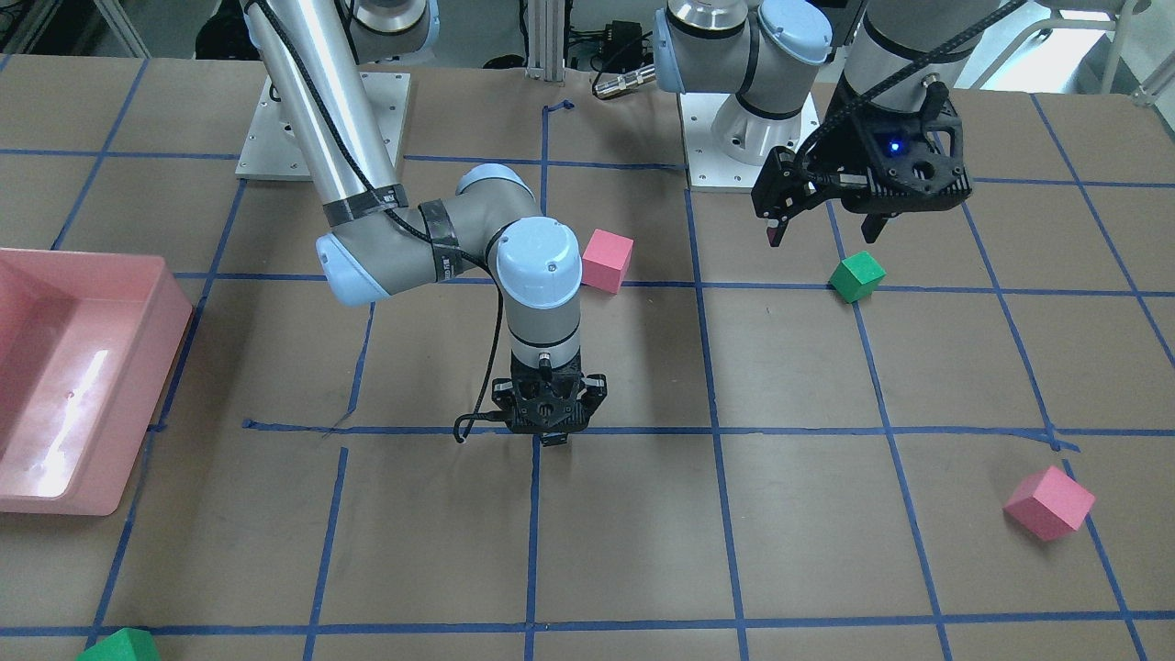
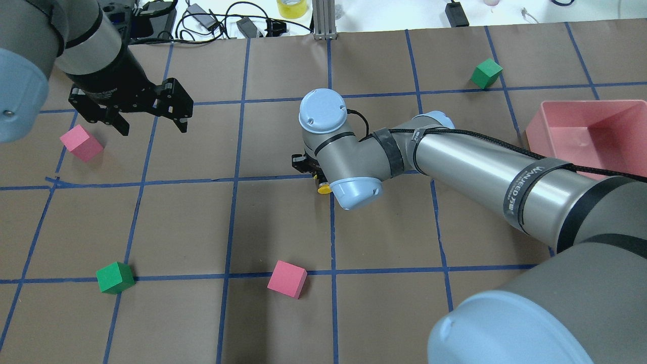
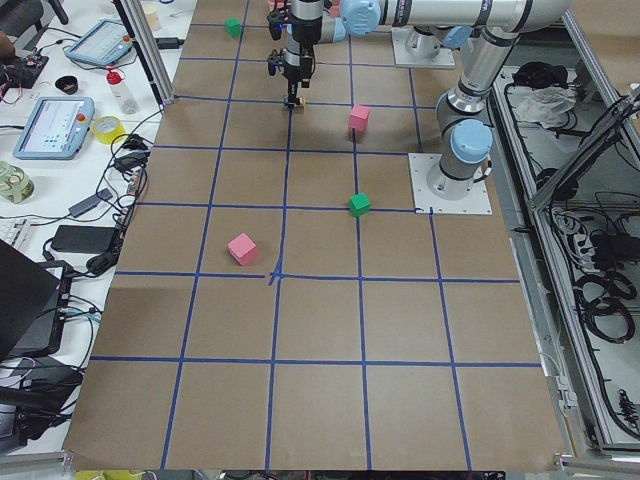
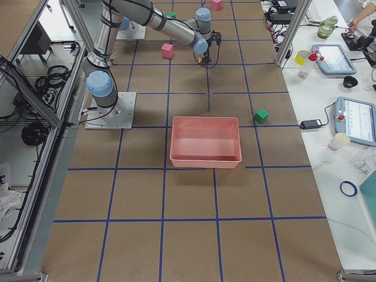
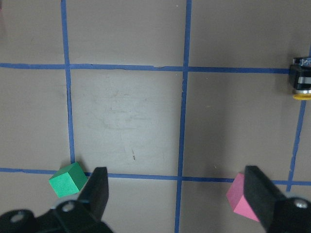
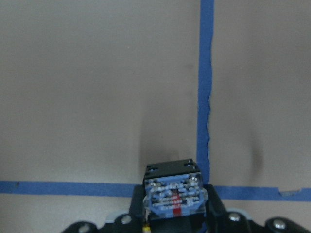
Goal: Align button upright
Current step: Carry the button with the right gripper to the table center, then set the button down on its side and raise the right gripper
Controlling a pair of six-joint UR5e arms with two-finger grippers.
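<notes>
Closest to the operators' edge of the surface, the near green cube sits half cut off by the front view. A bit farther in, on the robot's left side, the near pink cube is turned at an angle to the grid, against a blue tape line. The pink bin is across on the robot's right side.

Mid-surface, the right hand points straight down at a crossing of tape lines, closed on the button. The button is held sideways. Its yellow cap pokes out from under the wrist toward the robot. Its base block with the contacts shows between the fingers in the right wrist view. Can't tell if it touches the surface.

Farther back, the far green cube is just beside a tape line. The far pink cube is beside the right arm.

The left hand hangs above the surface near the far green cube, fingers spread wide, gripping nothing, well apart from the button.

At the far edge, both arms' base plates are bolted down.
</notes>
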